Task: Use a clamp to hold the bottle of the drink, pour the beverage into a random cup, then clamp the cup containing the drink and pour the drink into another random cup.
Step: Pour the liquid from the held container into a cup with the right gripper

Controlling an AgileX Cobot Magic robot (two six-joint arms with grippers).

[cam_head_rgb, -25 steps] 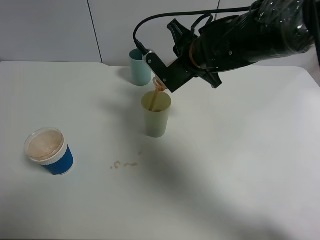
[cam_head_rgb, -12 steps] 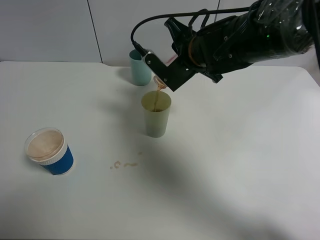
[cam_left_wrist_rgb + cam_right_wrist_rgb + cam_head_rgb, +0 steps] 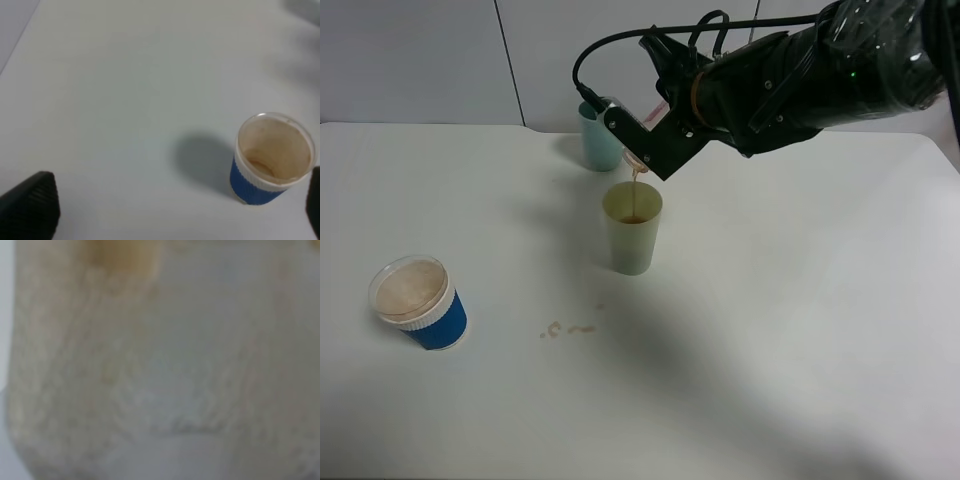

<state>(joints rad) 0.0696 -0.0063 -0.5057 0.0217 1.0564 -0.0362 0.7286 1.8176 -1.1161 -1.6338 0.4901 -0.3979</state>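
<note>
The first pour is in hand. The right clamp (image 3: 648, 142) has its jaws closed tight on the bottle of the drink (image 3: 160, 360) and holds it just above the pale tumbler (image 3: 632, 235), which stands upright on the bench (image 3: 800, 330). The beverage (image 3: 635, 215) falls from the bottle's mouth in a thin brown thread and pools inside the pale tumbler. The bottle's long axis is steeply tilted: its mouth points down at the pale tumbler's open top, apart from the rim, and its base points up and back toward the arm. In the blurred right wrist view the bottle's wall is mostly clear, with one brown patch, so I judge that little is left to pour. The next move calls for righting the bottle without dragging the last drops past the rim, since a few brown drops (image 3: 570, 328) already lie on the bench in front of the pale tumbler. The bottle then has to be set down clear of it. After that the pale tumbler must be gripped and carried to the blue cup (image 3: 420, 305), which stands well apart from it, toward the bench's front left. A teal tumbler (image 3: 597, 135) stands just behind the pale tumbler. The left clamp (image 3: 172, 210) hangs near the blue cup, well away from the pale tumbler, its jaws spread wide and empty.
</note>
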